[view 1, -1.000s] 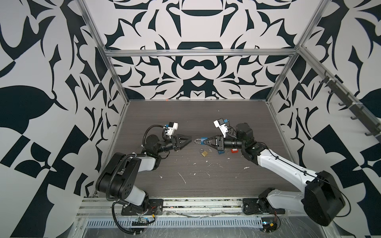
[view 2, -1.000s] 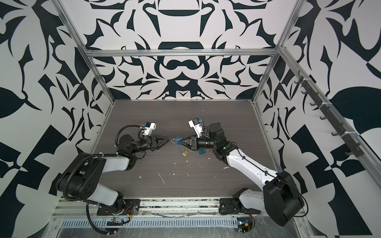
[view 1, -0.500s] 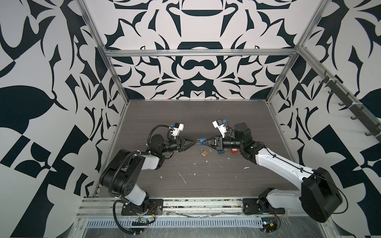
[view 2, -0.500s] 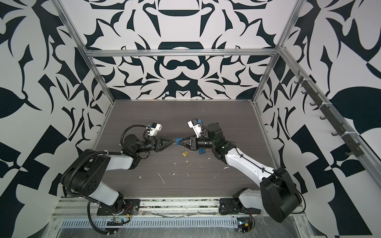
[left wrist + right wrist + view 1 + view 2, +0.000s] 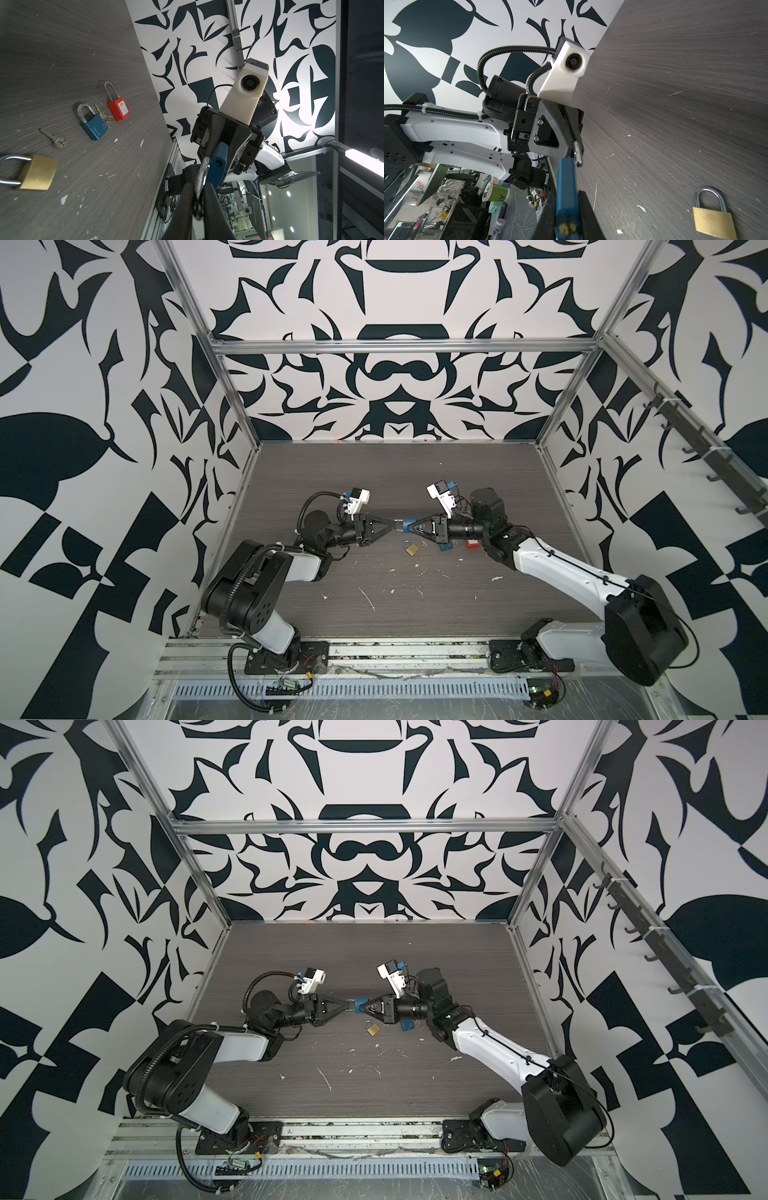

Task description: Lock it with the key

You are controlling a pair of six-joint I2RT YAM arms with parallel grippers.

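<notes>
**Blue padlock held between the two grippers**

In both top views the right gripper (image 5: 412,525) is clamped on the body of a blue padlock (image 5: 409,522). The left gripper (image 5: 393,524) is pressed together on its steel shackle (image 5: 202,176). The lock is held clear of the bench (image 5: 374,472). Below it a brass padlock (image 5: 412,548) lies flat. In the left wrist view a loose key (image 5: 54,138) lies between the brass padlock and a second blue padlock (image 5: 94,124). A bunch of keys (image 5: 102,115) lies between that one and a red padlock (image 5: 118,109).
</notes>
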